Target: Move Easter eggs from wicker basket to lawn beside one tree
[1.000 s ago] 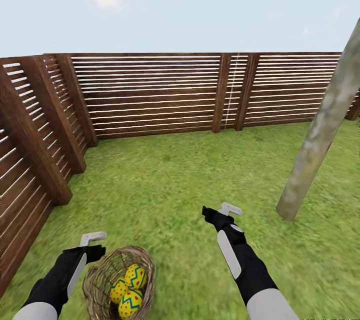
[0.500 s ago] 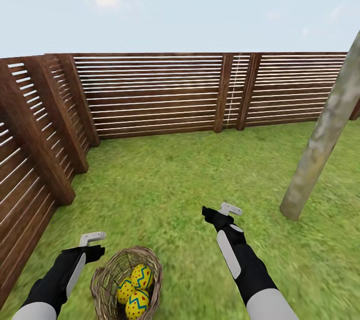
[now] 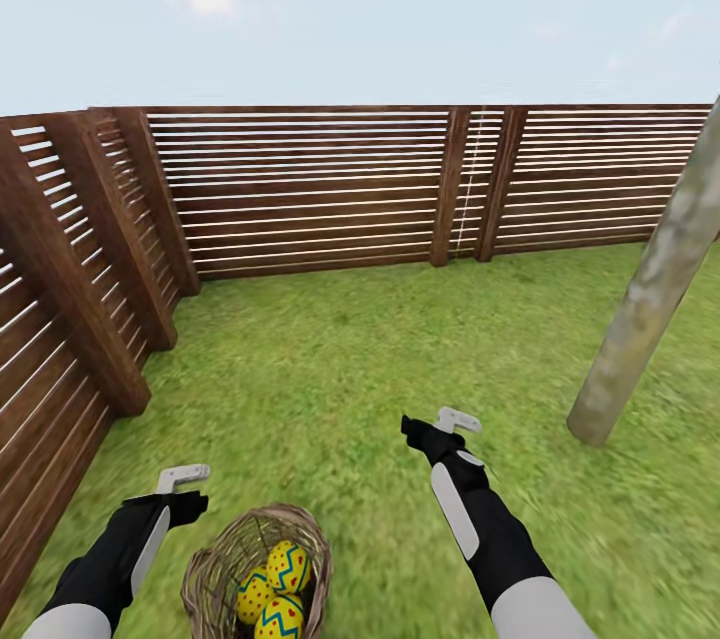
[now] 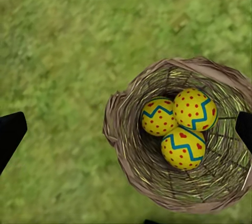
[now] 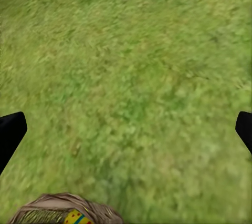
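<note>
Your left gripper (image 3: 183, 475) hangs at the lower left of the head view, its fingers spread wide with nothing between them; in the left wrist view the two dark fingertips (image 4: 10, 132) sit at opposite edges of the frame, with grass and part of the basket between them. Your right gripper (image 3: 448, 419) reaches out at lower centre of the head view, likewise wide open and empty, its dark fingertips (image 5: 10, 132) at the side edges of the right wrist view over bare grass.

The wicker basket (image 3: 205, 569) stands on the lawn (image 3: 330, 369) at the bottom of the head view, just right of your left gripper and lower left of your right one. All three Easter eggs (image 3: 287, 565) lie inside it, bunched and touching; the left wrist view shows them (image 4: 181, 121) from above in the right half of the frame, and the basket's braided rim (image 4: 113, 124) rings them. A sliver of the basket (image 5: 52, 205) and one egg top (image 5: 77, 217) shows at the lower left of the right wrist view.

The tree (image 3: 650, 299), a pale leaning trunk, rises at the right edge of the head view, well apart from the basket. A dark slat fence (image 3: 320, 189) crosses the middle of the frame and runs down the left side.
</note>
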`<state>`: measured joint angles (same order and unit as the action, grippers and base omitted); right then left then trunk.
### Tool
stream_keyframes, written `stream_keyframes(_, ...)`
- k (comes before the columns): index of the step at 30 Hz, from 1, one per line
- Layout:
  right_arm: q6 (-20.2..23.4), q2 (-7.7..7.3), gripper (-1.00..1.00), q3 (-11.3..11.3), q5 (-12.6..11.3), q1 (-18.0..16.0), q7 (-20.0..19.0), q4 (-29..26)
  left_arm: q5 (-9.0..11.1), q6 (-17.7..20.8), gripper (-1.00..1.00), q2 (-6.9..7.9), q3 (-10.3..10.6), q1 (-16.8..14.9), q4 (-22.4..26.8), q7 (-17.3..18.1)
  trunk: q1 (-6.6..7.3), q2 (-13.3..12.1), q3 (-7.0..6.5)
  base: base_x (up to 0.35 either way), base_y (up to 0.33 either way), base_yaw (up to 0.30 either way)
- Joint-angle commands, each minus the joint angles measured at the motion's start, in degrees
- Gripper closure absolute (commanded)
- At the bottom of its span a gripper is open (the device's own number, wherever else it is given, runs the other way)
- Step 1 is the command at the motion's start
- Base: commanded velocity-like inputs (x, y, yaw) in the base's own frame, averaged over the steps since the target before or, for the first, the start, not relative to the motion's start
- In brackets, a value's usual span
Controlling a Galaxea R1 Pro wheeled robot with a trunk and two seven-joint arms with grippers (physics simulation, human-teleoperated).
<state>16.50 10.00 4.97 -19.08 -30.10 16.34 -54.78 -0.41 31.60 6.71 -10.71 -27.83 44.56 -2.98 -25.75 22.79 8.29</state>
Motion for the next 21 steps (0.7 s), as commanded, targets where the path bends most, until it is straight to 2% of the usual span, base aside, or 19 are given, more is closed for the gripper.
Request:
stream_keyframes(1, 0.2, 0.00, -1.00, 0.1, -0.5, 0.0, 0.4, -0.1, 0.0, 0.4, -1.00, 0.02, 0.0, 0.0, 0.1, -0.1, -0.04, 0.1, 0.13, 0.011, 0.007, 0.000)
stream_keyframes(6, 0.2, 0.00, -1.00, 0.2, -0.4, 0.0, 0.5, 0.0, 0.1, 1.4, -1.00, 0.42, -0.2, -0.6, -1.1, -0.3, -0.04, 0.1, 0.13, 0.004, 0.002, 0.000)
stream_keyframes(10, 0.3, 0.00, -1.00, 0.2, -0.4, 0.0, 0.5, 0.0, 0.5, 1.8, -1.00, 4.75, -0.4, -4.1, -9.7, -0.2, -0.04, 0.1, 0.13, 0.000, 0.000, 0.000)
stream_keyframes(13, 0.3, 0.00, -1.00, 0.2, -0.4, 0.0, 0.5, 0.0, 0.7, 0.9, -1.00, 6.03, -0.4, -6.1, -13.6, 0.0, -0.04, 0.1, 0.13, 0.000, 0.000, 0.000)
stream_keyframes(17, 0.4, 0.00, -1.00, 0.9, -0.4, 0.0, 0.5, 0.2, 0.6, -1.1, -1.00, 6.33, -0.1, -6.9, -15.2, 1.5, -0.04, 0.1, 0.13, 0.000, 0.000, 0.000)
stream_keyframes(21, 0.6, 0.00, -1.00, 3.9, -0.4, 0.0, 1.0, 0.9, 0.4, -1.6, -1.00, 6.50, 0.0, -7.0, -15.5, 3.5, -0.04, 0.1, 0.13, 0.000, 0.000, 0.000)
